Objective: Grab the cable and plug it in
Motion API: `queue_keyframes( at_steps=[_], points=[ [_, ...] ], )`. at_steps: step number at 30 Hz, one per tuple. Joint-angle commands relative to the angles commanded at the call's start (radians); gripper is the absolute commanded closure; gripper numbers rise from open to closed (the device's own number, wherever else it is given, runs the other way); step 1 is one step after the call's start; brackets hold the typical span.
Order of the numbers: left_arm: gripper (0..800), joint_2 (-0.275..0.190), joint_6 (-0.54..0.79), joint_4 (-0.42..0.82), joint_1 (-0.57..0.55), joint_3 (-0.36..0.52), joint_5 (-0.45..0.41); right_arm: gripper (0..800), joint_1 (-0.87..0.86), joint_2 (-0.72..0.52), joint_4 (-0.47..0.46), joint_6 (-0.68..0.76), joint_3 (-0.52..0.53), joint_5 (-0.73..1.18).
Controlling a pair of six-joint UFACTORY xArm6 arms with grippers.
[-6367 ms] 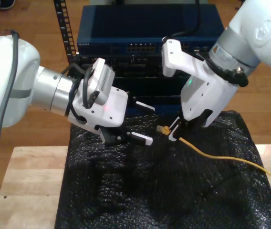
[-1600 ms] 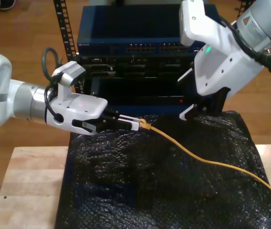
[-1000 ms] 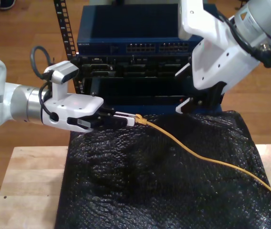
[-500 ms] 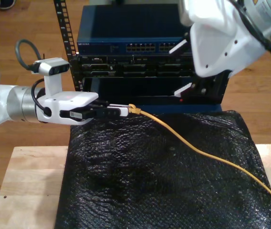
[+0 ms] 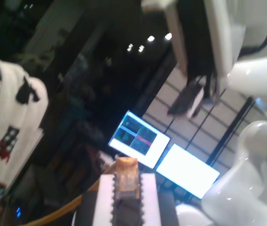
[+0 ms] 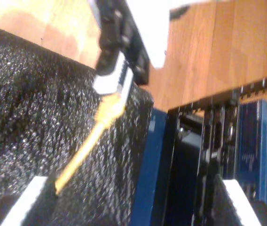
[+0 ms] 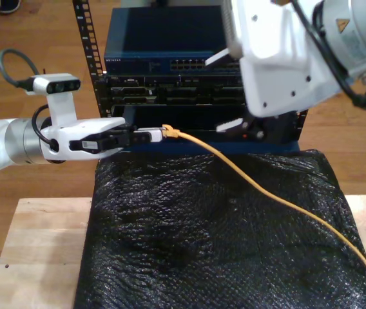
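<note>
The cable (image 7: 254, 182) is a thin yellow-orange line running from the exterior view's lower right up across the black mat to my first gripper (image 7: 155, 134). That gripper is shut on the cable's plug end (image 7: 171, 133), held level in front of the rack's lower shelf. In the first wrist view the plug (image 5: 125, 170) sits pinched between the white pads (image 5: 103, 200). My second gripper (image 7: 223, 91) hangs open above and to the exterior view's right, holding nothing. The second wrist view looks down on the cable (image 6: 84, 149) and my first gripper (image 6: 116, 79).
A dark equipment rack (image 7: 183, 96) stands behind the table, with a blue network switch (image 7: 144, 55) showing a row of ports (image 7: 192, 64). A black bubbly mat (image 7: 202, 251) covers the wooden table (image 7: 35, 257). The second arm's bulky white body (image 7: 286, 58) hangs in front of the rack.
My first gripper has carried the plug up and back off the mat, toward the rack front. My second gripper has risen and shifted toward the exterior view's left.
</note>
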Motion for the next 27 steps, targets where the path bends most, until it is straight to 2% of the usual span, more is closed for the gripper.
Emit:
queue_keyframes(
  at_steps=[5, 16, 27],
  points=[
    [792, 0.003, -0.018, -0.006, 0.0, -0.002, 0.025, 22, 0.052, -0.025, -0.002, -0.017, 0.061, -0.106],
    [793, 0.003, -0.078, -0.031, 0.0, -0.005, 0.121, 23, 0.121, -0.078, 0.0, -0.041, 0.117, -0.181],
    [787, 0.035, -0.077, -0.069, -0.002, -0.015, 0.195, 34, 0.169, -0.091, 0.0, -0.061, 0.137, -0.213]
  ],
)
